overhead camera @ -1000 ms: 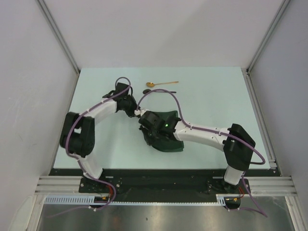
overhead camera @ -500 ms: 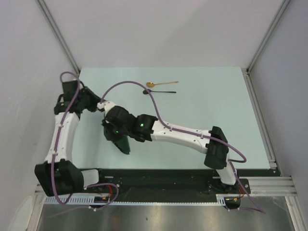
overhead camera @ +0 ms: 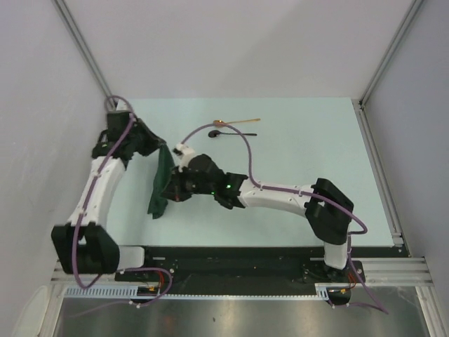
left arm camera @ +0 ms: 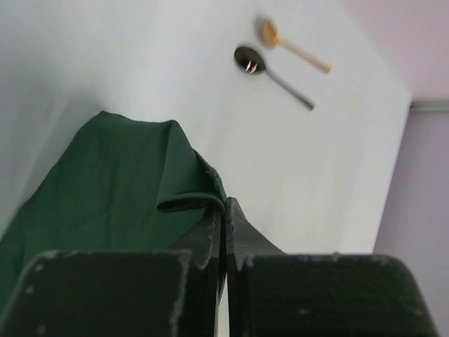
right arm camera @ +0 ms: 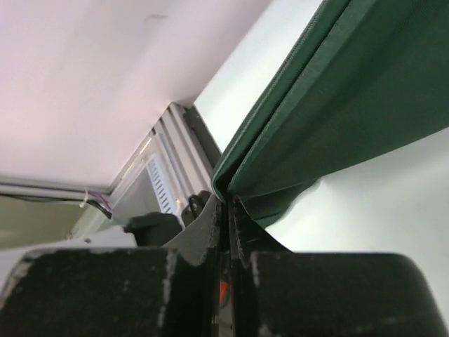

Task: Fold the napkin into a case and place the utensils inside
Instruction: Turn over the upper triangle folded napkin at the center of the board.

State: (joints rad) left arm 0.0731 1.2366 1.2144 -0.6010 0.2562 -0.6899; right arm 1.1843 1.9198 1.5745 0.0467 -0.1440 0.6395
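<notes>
The pale green table (overhead camera: 302, 161) spreads under both arms. Lifted above it, the dark green napkin (overhead camera: 162, 172) hangs as a long, narrow, doubled band stretched between the two pincers. Its near end droops past the right pincer toward the table; whether it touches there cannot be told.

The left pincer (overhead camera: 161, 147) is pressed together on the band's far end. Its wrist camera shows one finger (left arm camera: 209, 235) against the other, with a rolled corner of cloth pinched at the tips and the rest falling away to the left and below them.

The right pincer (overhead camera: 171, 189) is likewise clamped, gripping the folded edge lower down. From its tips the layered cloth runs up and to the right.

Beyond both pincers and well apart from the napkin lie the two spoons. The black spoon (overhead camera: 235, 133) is nearer and the gold spoon (overhead camera: 236, 123) lies just beside it, farther off. Both bowls point toward the left pincer's side.
</notes>
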